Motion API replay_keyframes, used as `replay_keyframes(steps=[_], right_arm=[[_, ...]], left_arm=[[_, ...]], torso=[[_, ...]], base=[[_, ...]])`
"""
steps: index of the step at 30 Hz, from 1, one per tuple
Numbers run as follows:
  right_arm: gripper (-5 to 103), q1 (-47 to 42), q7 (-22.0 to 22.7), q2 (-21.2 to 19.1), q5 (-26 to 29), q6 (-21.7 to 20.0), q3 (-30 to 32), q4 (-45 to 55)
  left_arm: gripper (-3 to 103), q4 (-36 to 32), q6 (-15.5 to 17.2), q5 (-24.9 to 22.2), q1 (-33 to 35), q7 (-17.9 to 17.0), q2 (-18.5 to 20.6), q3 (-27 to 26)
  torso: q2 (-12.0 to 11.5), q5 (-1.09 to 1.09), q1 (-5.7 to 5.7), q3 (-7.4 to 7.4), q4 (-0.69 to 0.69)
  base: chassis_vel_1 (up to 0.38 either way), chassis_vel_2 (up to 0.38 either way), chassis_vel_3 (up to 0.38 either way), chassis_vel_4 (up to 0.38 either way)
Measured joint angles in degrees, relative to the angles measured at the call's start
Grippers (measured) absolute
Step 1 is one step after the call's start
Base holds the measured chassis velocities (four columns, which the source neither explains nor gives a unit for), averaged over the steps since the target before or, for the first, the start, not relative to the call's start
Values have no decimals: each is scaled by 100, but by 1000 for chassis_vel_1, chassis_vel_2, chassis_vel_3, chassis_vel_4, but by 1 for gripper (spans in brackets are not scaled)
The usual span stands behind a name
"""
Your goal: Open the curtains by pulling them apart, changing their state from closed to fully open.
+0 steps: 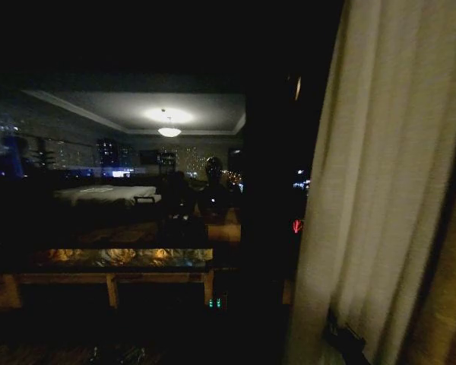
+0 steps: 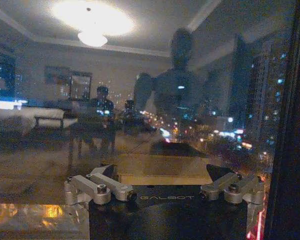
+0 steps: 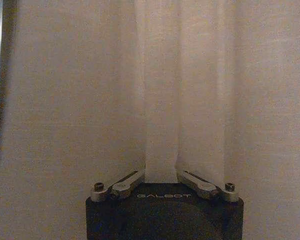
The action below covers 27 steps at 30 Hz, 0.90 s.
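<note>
In the head view, one sheer cream curtain is seen closest, hanging in long folds on the right side. At its bottom edge a dark part of the right gripper is seen against the cloth; its fingers cannot be made out here. One golden-brown drape is seen at the far right, just beside the curtain. To the left, one dark window pane is left bare, and one ceiling lamp is mirrored in it.

In the left wrist view, the left gripper is seen closest, held near the glass. Its two fingers are spread wide apart, and nothing is held between them.

In the right wrist view, the right gripper is seen closest. One fold of the curtain is pinched between its two fingers, which are pressed in on the cloth.
</note>
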Motion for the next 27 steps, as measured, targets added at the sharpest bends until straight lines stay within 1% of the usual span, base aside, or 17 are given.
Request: replay_keyframes(steps=[4,11,15,17,19,22,24,25,27], right_arm=[[0,54,2,0,-24,-2,-12,-10],[0,140,-9,0,-124,-18,-101,2],[0,322,123,0,-123,-115,-89,-150],[0,532,322,0,-119,-196,62,-365],[0,595,377,0,-115,-224,143,-448],[0,865,543,1,-107,-287,673,-897],[0,898,553,1,-107,-287,782,-976],[0,970,576,0,-116,-285,1000,-1150],[0,1088,632,0,-166,-259,1264,-1432]], left_arm=[[100,11,-1,-4,-19,0,5,-20],[100,50,0,-5,-36,-1,6,-8],[100,53,-1,-5,-33,-1,12,2],[100,53,-3,-6,-21,-1,38,-12],[100,53,-6,-9,-15,0,48,-21],[100,53,-25,-37,4,1,82,-57],[100,52,-27,-40,5,1,84,-60],[100,55,-31,-44,4,1,91,-62],[100,57,-32,-47,-4,3,98,-58]], torso=[[8,0,-16,-7,0],[4,0,-9,-2,2],[2,1,-6,-2,2],[3,0,-7,-3,2],[3,1,-8,-3,3],[3,0,-9,-4,3],[3,-1,-9,-3,3],[3,-2,-8,-3,1],[3,-2,-8,-4,1]], base=[[0,0,0,0],[17,-14,-14,12],[0,0,0,0],[0,0,0,0],[0,0,0,0],[0,0,0,0],[0,0,0,0],[0,0,0,0],[0,0,0,0]])
